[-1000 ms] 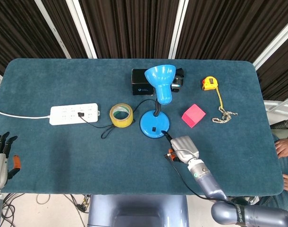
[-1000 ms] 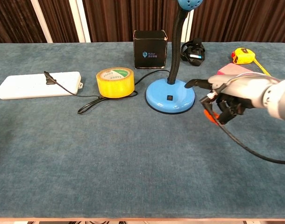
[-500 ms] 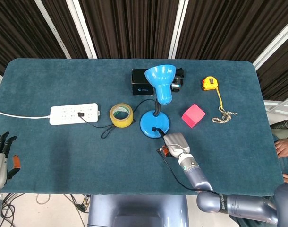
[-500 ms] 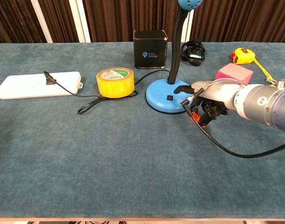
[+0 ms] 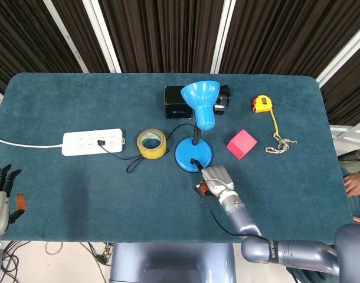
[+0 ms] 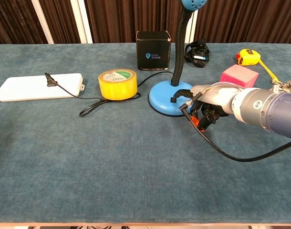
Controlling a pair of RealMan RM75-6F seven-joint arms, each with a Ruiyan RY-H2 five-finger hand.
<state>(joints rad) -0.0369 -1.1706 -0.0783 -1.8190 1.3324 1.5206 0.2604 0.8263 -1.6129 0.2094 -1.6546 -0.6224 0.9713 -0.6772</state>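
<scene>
The lamp stands mid-tabletop, its round blue base just right of the tape roll and near of the black box. The right hand lies at the near right edge of the base, one extended finger reaching over the base top with its tip at the small black switch; the other fingers are curled in beneath the palm, clamped on nothing. The pink block sits just right of this hand. The left hand hovers over the near left tabletop corner, fingers apart, holding nothing. The power strip lies far left, the lamp's plug in it.
</scene>
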